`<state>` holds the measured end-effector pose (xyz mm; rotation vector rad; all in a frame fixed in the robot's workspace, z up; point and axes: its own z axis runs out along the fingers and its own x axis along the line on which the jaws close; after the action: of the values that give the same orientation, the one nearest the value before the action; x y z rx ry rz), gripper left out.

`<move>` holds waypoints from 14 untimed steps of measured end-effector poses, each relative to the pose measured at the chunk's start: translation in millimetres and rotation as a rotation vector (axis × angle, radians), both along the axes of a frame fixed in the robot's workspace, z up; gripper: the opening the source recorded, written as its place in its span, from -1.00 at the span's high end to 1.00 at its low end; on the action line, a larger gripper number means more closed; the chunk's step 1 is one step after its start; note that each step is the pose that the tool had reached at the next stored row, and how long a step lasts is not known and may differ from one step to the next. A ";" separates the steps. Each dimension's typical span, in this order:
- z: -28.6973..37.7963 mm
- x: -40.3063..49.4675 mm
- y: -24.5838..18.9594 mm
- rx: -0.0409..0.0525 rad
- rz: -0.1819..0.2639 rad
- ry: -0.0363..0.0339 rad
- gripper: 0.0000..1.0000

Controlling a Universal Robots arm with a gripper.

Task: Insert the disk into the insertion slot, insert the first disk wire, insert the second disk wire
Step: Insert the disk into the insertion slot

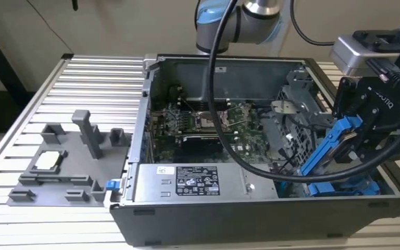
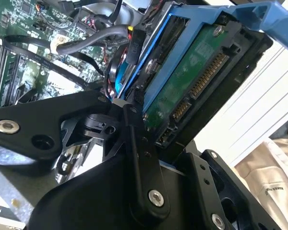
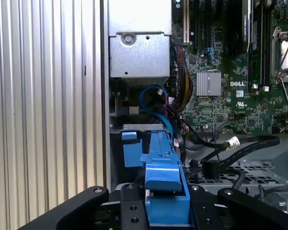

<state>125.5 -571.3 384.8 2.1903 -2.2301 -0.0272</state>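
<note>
The claw (image 1: 358, 136) gripped the disk (image 1: 330, 151) by the two sides of its blue frame (image 3: 163, 179). The disk sat tilted between the claw's fingers (image 2: 141, 163) and stuck out below them, above the open computer case (image 1: 255, 214). It looked stiff, rather heavy and easy to hurt, so the frame seemed the safest hold.

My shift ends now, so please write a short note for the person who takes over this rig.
Gripper: shut on the disk, fingers on its blue frame.
Disk: tilted, held above the case's corner at the exterior view's right; not yet inserted.
Done: disk picked up.
Left: all three insertions; the disk's connectors are bare.
</note>
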 end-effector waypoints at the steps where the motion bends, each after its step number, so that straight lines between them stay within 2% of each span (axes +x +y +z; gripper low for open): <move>1: 0.0 0.1 0.0 0.0000 0.000 0.0000 0.34; 6: 0.1 0.5 0.0 -0.0001 0.000 -0.0001 0.32; 8: 0.0 0.6 0.0 0.0000 0.000 0.0000 0.07; 11: 0.2 0.7 0.0 0.0000 0.000 0.0000 0.07; 12: 1.2 0.7 -0.1 -0.0001 0.000 0.0000 0.07; 14: 7.3 0.7 0.1 0.0000 0.000 0.0000 0.07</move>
<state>126.2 -571.2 392.0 2.1903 -2.2302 -0.0272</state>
